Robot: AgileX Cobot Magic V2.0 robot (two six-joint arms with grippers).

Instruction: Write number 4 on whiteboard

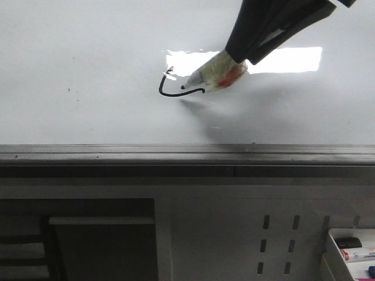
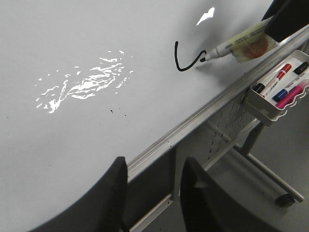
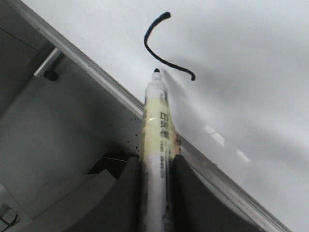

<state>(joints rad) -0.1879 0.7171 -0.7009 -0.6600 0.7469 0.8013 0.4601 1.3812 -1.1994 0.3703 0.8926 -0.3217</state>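
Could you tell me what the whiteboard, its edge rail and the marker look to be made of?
The whiteboard looks like a glossy coated panel, as it mirrors a bright light patch. Its rail seems to be brushed grey metal, probably aluminium. The marker held by the right gripper appears to be white plastic wrapped in yellowish tape.

The right tool (image 1: 258,44) is running off the top edge of the front view, its arm hidden. The marker's (image 3: 157,145) rear end is disappearing between the fingers in the right wrist view, and its printed label is blurring beyond reading. The tray (image 1: 335,243) of pens is being cut by the corner.
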